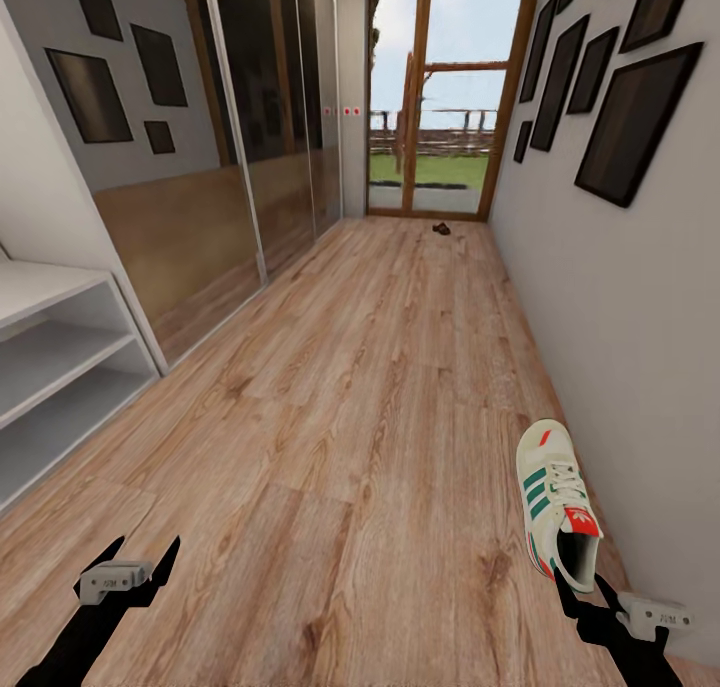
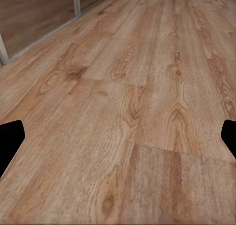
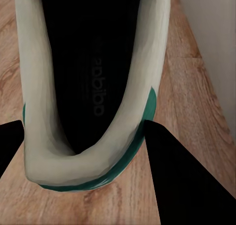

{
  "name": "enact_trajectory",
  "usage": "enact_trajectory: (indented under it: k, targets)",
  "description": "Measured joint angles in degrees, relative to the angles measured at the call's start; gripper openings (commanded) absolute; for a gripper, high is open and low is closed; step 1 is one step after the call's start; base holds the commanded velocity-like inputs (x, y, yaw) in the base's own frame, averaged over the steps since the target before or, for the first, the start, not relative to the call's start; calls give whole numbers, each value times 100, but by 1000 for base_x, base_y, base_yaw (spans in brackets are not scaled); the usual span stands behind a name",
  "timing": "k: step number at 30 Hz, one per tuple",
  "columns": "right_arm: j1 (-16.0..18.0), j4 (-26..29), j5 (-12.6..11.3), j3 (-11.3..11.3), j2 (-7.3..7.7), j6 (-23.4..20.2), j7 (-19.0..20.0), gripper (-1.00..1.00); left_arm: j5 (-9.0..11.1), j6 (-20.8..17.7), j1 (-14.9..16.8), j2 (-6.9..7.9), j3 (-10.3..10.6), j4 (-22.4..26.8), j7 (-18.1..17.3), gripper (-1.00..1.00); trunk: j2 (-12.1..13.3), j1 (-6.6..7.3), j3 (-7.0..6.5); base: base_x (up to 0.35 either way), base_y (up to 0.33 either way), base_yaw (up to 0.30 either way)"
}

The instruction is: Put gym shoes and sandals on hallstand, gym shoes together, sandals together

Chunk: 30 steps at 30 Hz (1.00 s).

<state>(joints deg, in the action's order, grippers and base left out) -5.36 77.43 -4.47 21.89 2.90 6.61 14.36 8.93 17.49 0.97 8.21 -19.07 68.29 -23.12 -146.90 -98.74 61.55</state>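
Here, the right fingers grip one gym shoe by its heel.

From the head: the gym shoe [image 1: 556, 505] is held close along the right wall, long axis running away from the robot, heel in the right gripper [image 1: 584, 592], whose fingers are closed on it; the left gripper [image 1: 132, 559], spread and empty, hangs well apart; the hallstand [image 1: 55, 362] stands at the corridor's left edge; a small dark thing [image 1: 441, 228], perhaps a sandal, lies far off by the door. Left wrist: bare planks between parted fingers [image 2: 11, 141]. Right wrist: the shoe's heel collar [image 3: 73, 163] sits between the dark fingers [image 3: 169, 161], which grip it.
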Motion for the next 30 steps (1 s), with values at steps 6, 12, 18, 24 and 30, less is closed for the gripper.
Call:
enact_trajectory:
  k: [6, 12, 18, 24, 30]
  targets:
    - [0, 0, 0, 0, 0, 0, 0, -100, -3, -6, 0, 4, 0, 0, 0, 100, 0, 0, 50, 0, 0, 0]
    - [0, 0, -1, 0, 0, 0, 0, -100, -4, -8, 0, 5, 0, -2, 0, 100, 0, 0, 72, 0, 0, -2]
    - [0, 0, -1, 0, 0, 0, 0, -100, -5, -9, 0, 6, 0, -8, 0, 100, 0, 0, 80, 0, 0, -92]
    - [0, 0, -4, 0, 0, 0, 0, -100, -2, -9, 3, 6, 0, -35, 0, 100, 0, 0, 83, 0, 0, -213]
    - [0, 0, -6, 0, 0, 0, 0, -100, 2, -4, 7, 6, 0, -56, 0, 100, 0, 0, 85, 0, 0, -258]
